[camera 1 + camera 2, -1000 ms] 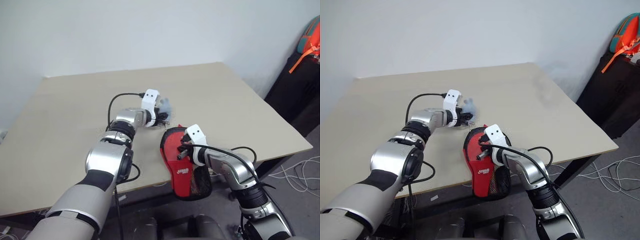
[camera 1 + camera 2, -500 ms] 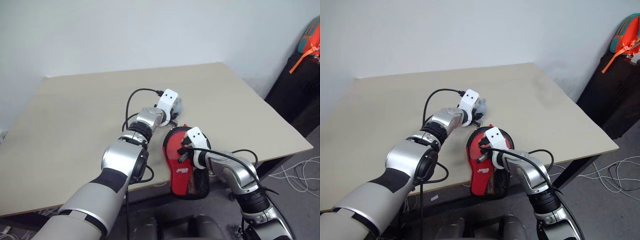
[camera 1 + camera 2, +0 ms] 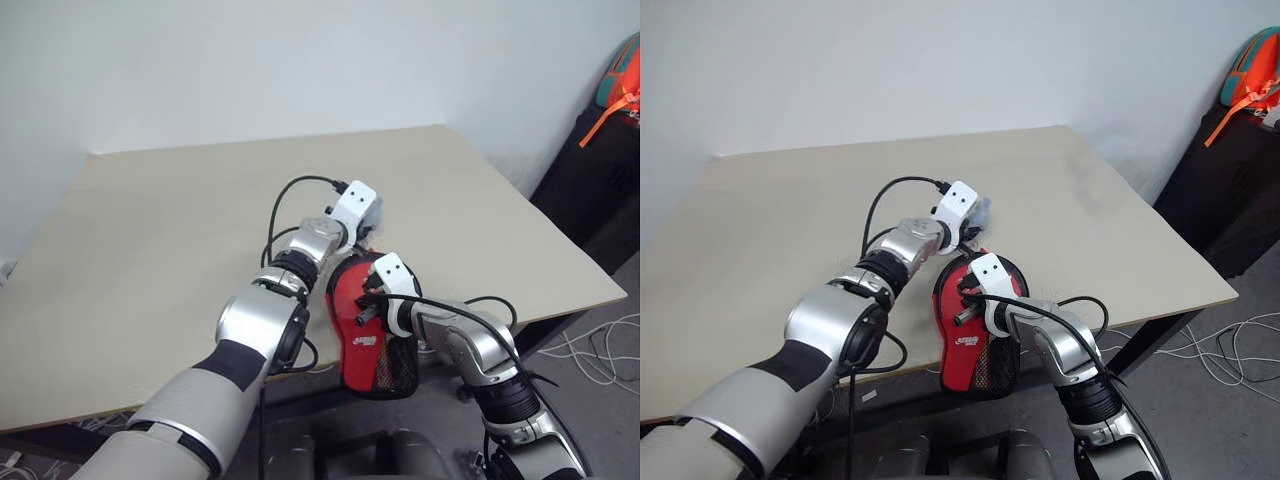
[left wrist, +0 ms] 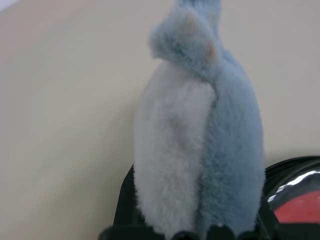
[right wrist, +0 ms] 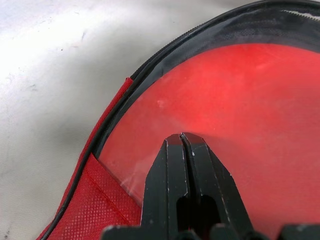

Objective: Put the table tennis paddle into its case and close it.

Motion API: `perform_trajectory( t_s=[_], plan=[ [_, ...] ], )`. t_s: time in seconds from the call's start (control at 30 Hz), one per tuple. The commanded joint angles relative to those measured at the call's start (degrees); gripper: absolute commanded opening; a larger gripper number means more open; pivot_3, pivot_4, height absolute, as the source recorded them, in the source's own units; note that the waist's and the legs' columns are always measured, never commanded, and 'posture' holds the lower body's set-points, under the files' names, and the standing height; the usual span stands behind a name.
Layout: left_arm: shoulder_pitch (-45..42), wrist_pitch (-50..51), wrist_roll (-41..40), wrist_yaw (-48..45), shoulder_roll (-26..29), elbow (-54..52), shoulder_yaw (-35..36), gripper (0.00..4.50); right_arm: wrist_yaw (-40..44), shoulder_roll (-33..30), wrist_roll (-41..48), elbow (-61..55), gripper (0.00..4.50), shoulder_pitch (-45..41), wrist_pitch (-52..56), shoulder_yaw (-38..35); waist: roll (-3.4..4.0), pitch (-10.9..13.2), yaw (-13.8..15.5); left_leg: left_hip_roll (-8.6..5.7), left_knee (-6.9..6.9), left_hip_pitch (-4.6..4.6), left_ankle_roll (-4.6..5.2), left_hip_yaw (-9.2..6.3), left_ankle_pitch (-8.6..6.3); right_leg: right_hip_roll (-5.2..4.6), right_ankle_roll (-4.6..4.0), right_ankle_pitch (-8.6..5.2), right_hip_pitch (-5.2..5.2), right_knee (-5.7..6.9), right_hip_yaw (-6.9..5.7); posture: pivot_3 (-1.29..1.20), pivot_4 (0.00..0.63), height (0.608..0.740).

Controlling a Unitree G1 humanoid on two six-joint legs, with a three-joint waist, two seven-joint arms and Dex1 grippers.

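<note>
The red case (image 3: 362,340), with a white logo and a black mesh end, lies at the table's front edge, and the mesh end overhangs it. Inside its black zip rim (image 5: 150,65) lies a smooth red face (image 5: 240,100) under glossy clear lining. It looks like the table tennis paddle; no handle shows. My right gripper (image 5: 182,137) is shut, and its tips rest over that red face. My left gripper (image 3: 362,228) hangs just behind the case's round end, shut on a fluffy blue-grey and white plush toy (image 4: 200,140).
The beige table (image 3: 150,220) stretches wide to the left and behind the case. A dark cabinet (image 3: 590,170) with an orange and teal bag (image 3: 620,90) stands at the right. Cables (image 3: 600,350) lie on the floor below the table's right corner.
My left arm has swung to the right with the plush toy, up to the case's round end, and its wrist has rolled. The right gripper and the case have stayed put.
</note>
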Motion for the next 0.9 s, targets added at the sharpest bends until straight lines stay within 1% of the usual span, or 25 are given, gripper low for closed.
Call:
perform_trajectory(
  t_s=[0.03,0.27,0.47,0.57,0.73,0.8,0.83,0.9],
  plan=[
    [-0.78,-4.96,0.45,-1.39,-2.15,-2.60,-0.22,0.64,0.33,-0.60,-0.35,1.82,0.00,0.10,1.61,0.74,0.00,0.00,-0.01,0.00,0.00,0.00,0.00,0.00,0.00,0.00,0.00,0.00,0.00,0.00,0.00,0.00,0.000,0.724],
    [1.12,-8.36,2.77,-2.44,-5.64,-2.65,-2.30,0.64,0.21,-0.91,-0.59,1.80,0.00,0.08,1.95,0.60,0.00,0.00,0.04,-0.01,0.02,0.00,0.03,-0.03,-0.02,-0.02,0.00,0.00,0.04,-0.01,-0.03,0.00,0.000,0.724],
    [1.46,-10.51,4.28,-0.63,-7.49,-2.76,-3.37,0.64,-0.22,-0.93,-0.85,1.78,0.00,0.23,1.98,0.45,0.01,0.00,0.06,0.00,0.11,0.00,0.09,-0.16,-0.06,-0.06,0.01,-0.01,0.12,-0.04,-0.13,0.00,0.000,0.724],
    [1.60,-11.76,5.26,1.00,-7.81,-2.70,-3.93,0.64,-0.52,-0.84,-1.05,1.76,0.00,0.41,1.94,0.53,0.01,0.00,0.09,0.01,0.16,0.00,0.13,-0.22,-0.08,-0.15,0.02,-0.02,0.17,-0.04,-0.20,0.00,0.000,0.724],
    [1.88,-10.76,5.01,2.37,-7.18,-2.41,-3.04,0.64,-0.96,-0.74,-1.23,1.97,0.00,0.36,1.24,0.04,0.01,0.00,0.07,0.03,0.23,0.00,0.21,-0.28,-0.12,-0.26,0.05,-0.04,0.23,-0.04,-0.25,0.00,0.000,0.724],
    [1.90,-10.38,4.71,1.89,-6.46,-2.42,-2.69,1.34,-0.74,-0.55,-0.99,1.63,0.00,0.30,0.89,-0.36,0.01,0.00,0.06,0.03,0.24,0.00,0.22,-0.28,-0.12,-0.27,0.06,-0.04,0.24,-0.03,-0.26,0.00,0.000,0.724],
    [1.90,-10.49,4.50,1.34,-6.06,-2.50,-2.48,1.60,-0.36,-0.65,-0.91,1.72,0.00,0.18,0.80,-0.20,0.01,0.00,0.04,0.03,0.24,0.00,0.22,-0.28,-0.12,-0.27,0.06,-0.04,0.24,-0.03,-0.26,0.00,0.000,0.724],
    [1.87,-10.45,4.24,0.26,-5.52,-2.60,-2.16,2.38,-0.06,-0.72,-0.95,1.83,0.00,0.08,0.68,0.07,0.01,0.00,0.02,0.03,0.24,0.00,0.22,-0.28,-0.13,-0.26,0.06,-0.04,0.23,-0.03,-0.26,0.00,0.000,0.724]
  ],
)
